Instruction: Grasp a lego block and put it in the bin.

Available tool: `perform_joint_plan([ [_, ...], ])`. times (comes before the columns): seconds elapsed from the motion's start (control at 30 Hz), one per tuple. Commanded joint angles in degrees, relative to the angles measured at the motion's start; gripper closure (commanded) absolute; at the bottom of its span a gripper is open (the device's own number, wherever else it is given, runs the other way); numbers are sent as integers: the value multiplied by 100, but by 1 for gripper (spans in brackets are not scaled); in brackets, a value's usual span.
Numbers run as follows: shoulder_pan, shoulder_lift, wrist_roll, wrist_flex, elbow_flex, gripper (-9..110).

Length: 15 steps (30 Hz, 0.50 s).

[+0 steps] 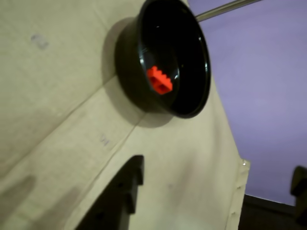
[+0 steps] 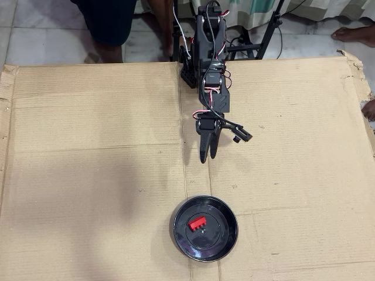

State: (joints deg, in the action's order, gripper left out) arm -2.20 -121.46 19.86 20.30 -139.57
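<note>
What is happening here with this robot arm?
A small robot arm works on a cardboard sheet. The red block already lies inside the black bin, a little off its middle. The hand holds nothing and hangs over the cardboard, apart from the bin, with its tips pointing towards it. In the wrist view the fingers stand wide apart, so it looks open. The drop seems done.
</note>
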Motion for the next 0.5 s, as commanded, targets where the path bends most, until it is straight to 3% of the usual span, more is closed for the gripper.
perform_joint_plan([
  [0.0,-44,-659,-18,-53,-387,67],
  [0.47,0,-3981,-26,-53,-3261,67],
])
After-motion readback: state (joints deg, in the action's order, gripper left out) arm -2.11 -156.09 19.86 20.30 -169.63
